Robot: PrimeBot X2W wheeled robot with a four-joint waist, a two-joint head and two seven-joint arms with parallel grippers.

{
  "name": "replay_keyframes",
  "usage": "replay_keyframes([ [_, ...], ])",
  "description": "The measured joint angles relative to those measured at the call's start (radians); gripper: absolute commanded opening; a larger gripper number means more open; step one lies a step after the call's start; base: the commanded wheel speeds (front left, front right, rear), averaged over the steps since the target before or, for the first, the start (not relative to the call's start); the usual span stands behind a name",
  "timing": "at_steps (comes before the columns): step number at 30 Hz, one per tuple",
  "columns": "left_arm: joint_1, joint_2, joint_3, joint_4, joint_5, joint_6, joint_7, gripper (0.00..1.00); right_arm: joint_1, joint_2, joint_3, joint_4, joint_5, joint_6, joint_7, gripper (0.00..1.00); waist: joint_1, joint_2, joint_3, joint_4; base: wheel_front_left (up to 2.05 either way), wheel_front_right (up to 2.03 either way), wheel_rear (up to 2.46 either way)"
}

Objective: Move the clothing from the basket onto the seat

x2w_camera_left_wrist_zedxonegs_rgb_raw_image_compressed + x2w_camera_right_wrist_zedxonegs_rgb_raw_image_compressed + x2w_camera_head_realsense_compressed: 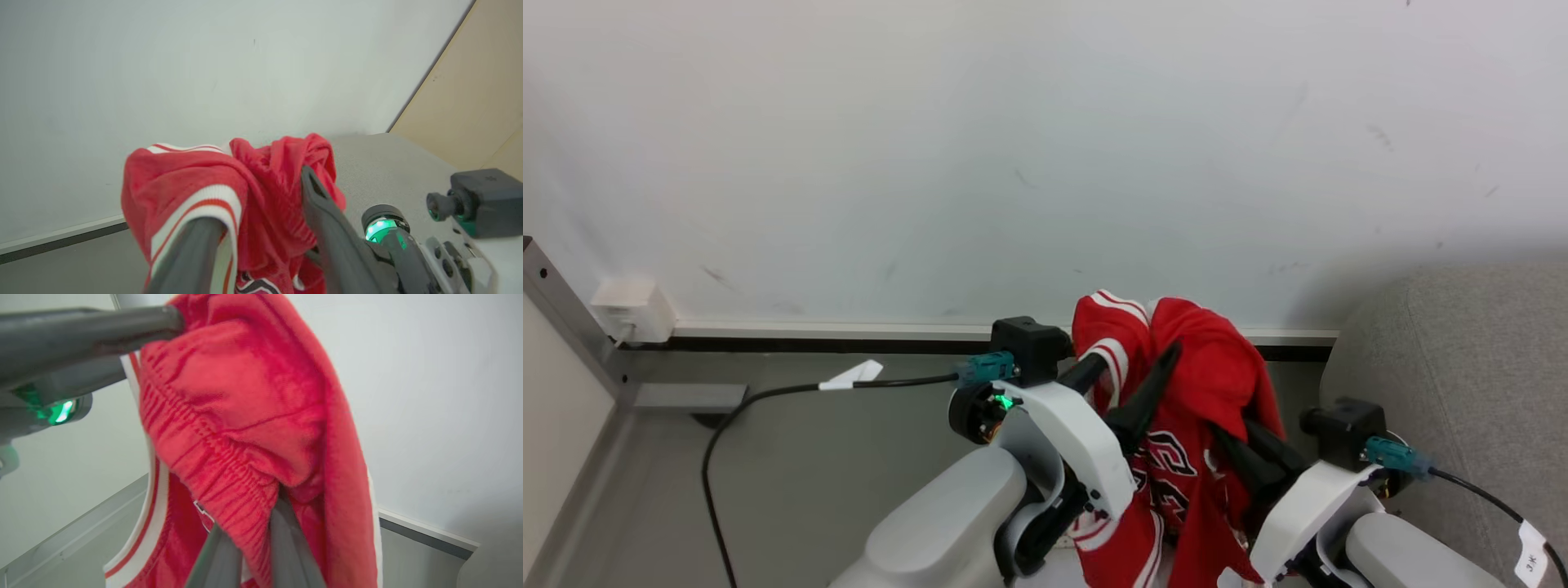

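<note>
1. Above the grey floor (833,441), in front of the white wall (1013,163), the red clothing (1209,367) hangs bunched over the two raised claws.
2. The left claw (1131,367) is released: its two fingers stand well apart, one tucked under a red-and-white striped hem, the other bare beside the bunched cloth.
3. The right claw (1245,445) is clenched on the red clothing; the right wrist view shows a gathered band of cloth pinched between its fingers.
4. Loose cloth with black lettering hangs down between the two forearms.
5. The grey sofa (1462,384) stands just right of the right arm, against the wall; the clothing hangs apart from it.
</note>
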Motion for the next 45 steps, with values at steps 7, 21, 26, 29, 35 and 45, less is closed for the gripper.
replay_keyframes([
  [7,0.037,0.012,-0.005,0.014,-0.006,0.002,-0.01,1.0,0.049,-0.056,-0.095,-0.029,-0.033,0.0,0.0,0.0,0.0,0.0,-0.005,-0.011,0.0,0.0,0.0],
  [21,0.096,0.061,-0.019,-0.041,-0.011,0.009,-0.023,1.0,0.101,-0.142,-0.313,-0.138,-0.139,0.0,0.0,0.0,0.0,0.0,0.002,-0.09,0.0,0.0,0.0],
  [26,0.1,0.079,-0.028,-0.064,0.007,0.018,-0.04,1.0,0.114,-0.178,-0.388,-0.188,-0.184,0.0,0.0,0.0,0.0,0.0,0.012,-0.131,0.0,0.0,0.0],
  [29,0.096,0.089,-0.038,-0.083,0.035,0.023,-0.065,1.0,0.119,-0.2,-0.427,-0.231,-0.208,0.0,0.0,0.0,0.0,0.0,0.016,-0.157,0.0,0.0,0.0],
  [35,0.095,0.102,-0.052,-0.114,0.077,0.033,-0.087,1.0,0.122,-0.242,-0.468,-0.303,-0.247,0.0,0.0,0.0,0.0,0.0,0.022,-0.22,0.0,0.0,0.0],
  [45,0.083,0.115,-0.062,-0.141,0.117,0.044,-0.105,1.0,0.132,-0.26,-0.509,-0.396,-0.263,0.0,0.028,0.0,0.0,0.0,0.039,-0.359,0.0,0.0,0.0],
])
